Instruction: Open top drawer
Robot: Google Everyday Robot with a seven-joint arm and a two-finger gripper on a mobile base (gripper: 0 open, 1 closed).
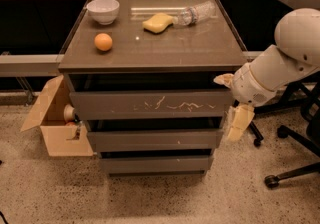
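Observation:
The top drawer [150,104] is a wide grey-brown handleless front with a row of white scratches near its middle, just under the cabinet top [200,53]. A dark gap shows between its upper edge and the top. My gripper [238,121] is cream-coloured and hangs down from the white arm [280,68]. It is at the cabinet's right side, level with the top drawer's lower right corner and the gap below it. It holds nothing that I can see.
Two unscratched drawer fronts [155,139] sit below. On the cabinet top are a white bowl [103,10], an orange [103,42], a yellow sponge [158,22] and a lying plastic bottle [196,13]. An open cardboard box [55,127] stands at left, office chair legs [290,168] at right.

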